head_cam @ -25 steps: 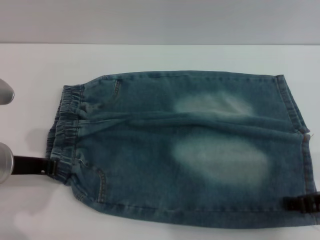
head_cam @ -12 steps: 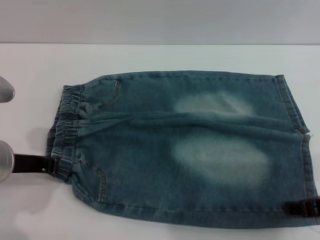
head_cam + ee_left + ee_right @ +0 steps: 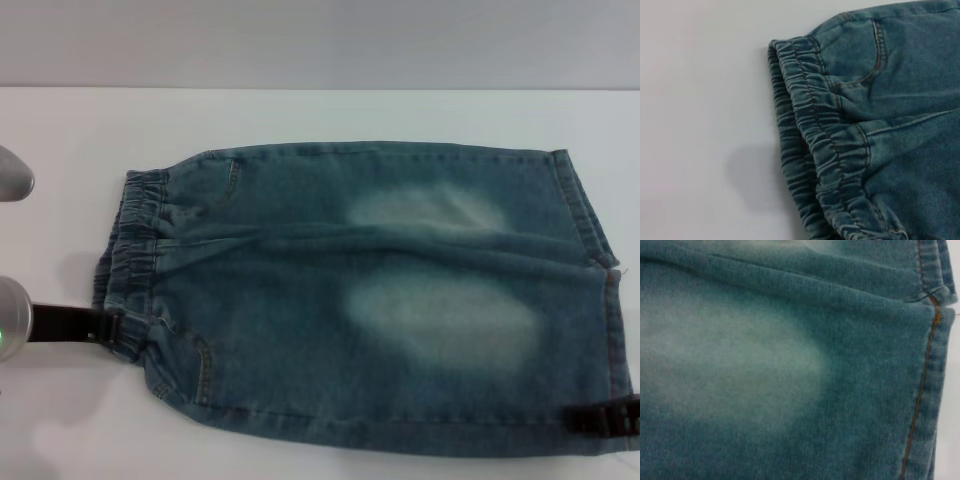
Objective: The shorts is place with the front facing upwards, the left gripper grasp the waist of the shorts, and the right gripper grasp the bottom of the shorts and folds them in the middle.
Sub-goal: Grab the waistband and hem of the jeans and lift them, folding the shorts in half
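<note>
The blue denim shorts (image 3: 380,300) lie flat on the white table (image 3: 300,115), front up, with pale faded thigh patches. The gathered waist (image 3: 135,250) points left and the bottom (image 3: 590,230) points right. My left gripper (image 3: 105,324) reaches in from the left edge and meets the near corner of the waist. My right gripper (image 3: 605,418) lies over the near corner of the bottom at the frame's right edge. The left wrist view shows the ruffled waist (image 3: 825,145) and a pocket seam. The stitched bottom (image 3: 927,390) runs down the right wrist view.
The silver left arm (image 3: 12,325) with a green glow shows at the left edge, and another silver part (image 3: 12,175) sits above it. White table surrounds the shorts on the far and left sides. A grey wall (image 3: 320,40) rises behind the table.
My left gripper is still at the waist's near corner. My right gripper has shifted slightly toward the table's near edge along the bottom. The shorts lie as before.
</note>
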You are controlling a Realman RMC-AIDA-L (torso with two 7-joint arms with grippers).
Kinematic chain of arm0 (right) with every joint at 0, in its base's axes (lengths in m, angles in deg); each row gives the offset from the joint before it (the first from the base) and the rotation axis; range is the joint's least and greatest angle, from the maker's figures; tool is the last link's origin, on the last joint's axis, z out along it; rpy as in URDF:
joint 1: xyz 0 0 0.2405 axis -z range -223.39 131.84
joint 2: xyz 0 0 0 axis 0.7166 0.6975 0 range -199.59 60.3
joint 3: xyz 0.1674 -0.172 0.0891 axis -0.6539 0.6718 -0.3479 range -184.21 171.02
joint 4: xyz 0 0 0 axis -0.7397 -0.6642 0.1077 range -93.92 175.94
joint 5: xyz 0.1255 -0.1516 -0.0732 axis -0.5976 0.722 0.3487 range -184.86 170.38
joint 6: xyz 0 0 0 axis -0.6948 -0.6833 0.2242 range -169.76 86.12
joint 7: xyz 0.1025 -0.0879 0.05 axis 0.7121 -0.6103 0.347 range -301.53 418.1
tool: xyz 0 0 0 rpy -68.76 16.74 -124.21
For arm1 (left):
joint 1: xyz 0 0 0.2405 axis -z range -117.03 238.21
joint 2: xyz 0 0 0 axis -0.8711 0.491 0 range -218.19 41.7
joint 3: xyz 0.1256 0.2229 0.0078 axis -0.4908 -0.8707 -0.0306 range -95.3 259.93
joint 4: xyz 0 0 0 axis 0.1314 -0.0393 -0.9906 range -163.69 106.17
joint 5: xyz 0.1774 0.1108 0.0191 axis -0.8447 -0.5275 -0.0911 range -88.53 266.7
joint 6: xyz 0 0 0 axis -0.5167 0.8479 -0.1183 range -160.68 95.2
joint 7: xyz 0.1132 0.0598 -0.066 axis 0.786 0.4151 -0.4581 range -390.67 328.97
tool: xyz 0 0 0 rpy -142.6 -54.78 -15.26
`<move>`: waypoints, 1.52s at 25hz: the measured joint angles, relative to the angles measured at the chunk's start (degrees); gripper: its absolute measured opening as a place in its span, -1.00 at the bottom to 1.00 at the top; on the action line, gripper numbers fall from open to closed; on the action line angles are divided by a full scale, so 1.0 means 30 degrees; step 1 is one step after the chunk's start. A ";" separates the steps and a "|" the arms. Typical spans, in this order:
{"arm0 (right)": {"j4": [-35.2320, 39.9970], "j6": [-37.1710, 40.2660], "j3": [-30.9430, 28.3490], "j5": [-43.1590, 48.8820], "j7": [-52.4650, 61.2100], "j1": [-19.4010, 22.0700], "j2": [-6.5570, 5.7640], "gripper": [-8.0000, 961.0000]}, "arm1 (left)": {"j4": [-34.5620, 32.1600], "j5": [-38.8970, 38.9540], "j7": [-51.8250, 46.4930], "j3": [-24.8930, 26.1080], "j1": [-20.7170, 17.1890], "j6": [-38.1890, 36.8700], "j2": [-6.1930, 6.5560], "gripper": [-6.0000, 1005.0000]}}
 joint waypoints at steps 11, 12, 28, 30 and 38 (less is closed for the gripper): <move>0.0033 -0.0581 0.0324 -0.0116 -0.0488 -0.0577 -0.0060 0.36 | 0.0028 -0.0001 0.0011 0.0049 0.0038 0.0046 0.0000 -0.94; 0.0032 -0.0582 0.0315 -0.0197 -0.0564 -0.0614 -0.0052 0.28 | 0.0028 -0.0001 0.0011 0.0048 0.0038 0.0047 0.0000 -0.94; -0.0850 -0.0041 -0.0054 -0.0762 -0.0711 -0.1820 -0.0051 -0.89 | 0.0022 -0.0001 0.0011 0.0047 -0.0026 -0.0152 0.0001 -0.94; -0.0968 0.0208 -0.0076 -0.0761 -0.0712 -0.1845 -0.0053 -0.89 | 0.0026 -0.0001 0.0011 0.0048 -0.0054 -0.0193 0.0000 -0.94; -0.1587 0.2913 -0.0389 -0.0601 -0.0771 -0.1574 -0.0099 -0.89 | 0.0540 0.0019 -0.0121 0.0397 -0.0520 -0.2004 -0.0006 -0.94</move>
